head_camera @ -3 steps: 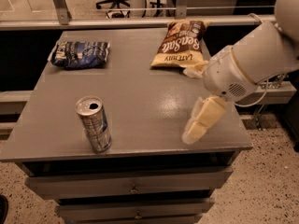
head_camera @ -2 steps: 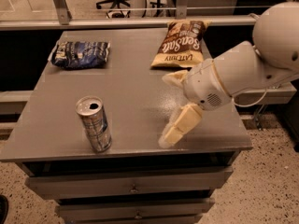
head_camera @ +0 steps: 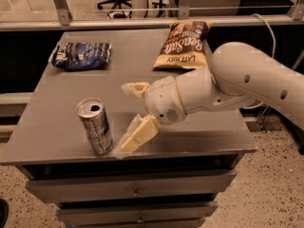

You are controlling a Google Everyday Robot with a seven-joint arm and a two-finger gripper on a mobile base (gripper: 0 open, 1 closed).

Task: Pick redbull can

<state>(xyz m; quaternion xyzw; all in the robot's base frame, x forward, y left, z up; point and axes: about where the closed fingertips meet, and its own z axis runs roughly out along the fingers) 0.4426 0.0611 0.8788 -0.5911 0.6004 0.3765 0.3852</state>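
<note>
The redbull can stands upright near the front left of the grey table. It is slim, with silver and blue sides and a shiny top with a dark opening. My gripper is just to the right of the can, low over the table. It is open: one cream finger is behind and above, the other reaches down beside the can's base. The can is not between the fingers.
A flat dark-blue snack bag lies at the back left. A brown chip bag lies at the back right. My white arm crosses the right side of the table. Drawers are below the front edge.
My gripper and arm have moved left across the table toward the can. The can has not moved.
</note>
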